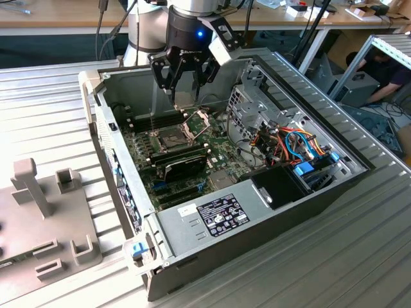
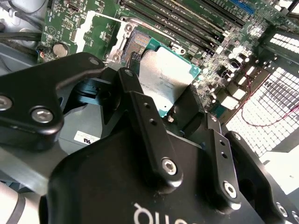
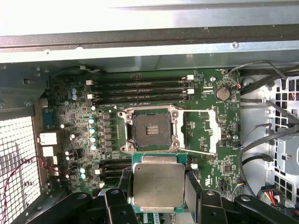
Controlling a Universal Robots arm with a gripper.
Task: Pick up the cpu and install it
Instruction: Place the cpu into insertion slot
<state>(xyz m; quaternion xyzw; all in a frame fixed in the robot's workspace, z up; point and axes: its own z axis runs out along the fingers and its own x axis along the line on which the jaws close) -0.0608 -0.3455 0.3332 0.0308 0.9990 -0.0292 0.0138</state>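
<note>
Silver-grey metal up top: that's the cpu (image 3: 156, 186), pinched by two opposite edges in the gripper (image 1: 184, 83), whose jaws are narrowed onto it. It hangs in the air inside the open computer case (image 1: 334, 192), above the green motherboard (image 3: 210, 154). It is near the bare socket (image 3: 150, 130) but not seated in it. The socket's hinged metal frame (image 3: 202, 133) is swung open beside it, so the way in looks clear. Here's where you could come unstuck. The hold is on thin edges only, so as I judge it a small jolt could let the chip slip or twist in the jaws. If it goes down rotated or off-square to the socket, the contacts underneath would likely take the damage. A tilted chip would touch one corner first, and a push then could bend things. Watch the gripper's black links too, because they run close to the memory slots (image 3: 140, 86) and the frame. On writing, the chip's lid carries faint marks I can't make out. The gripper body shows pale lettering (image 2: 154, 215) in the second wrist view, cut off by the picture's edge. There's a small white sticker (image 2: 86, 138) nearby, and the power supply (image 1: 186, 224) wears a black-and-white label (image 1: 221, 215) too fine to read.
</note>
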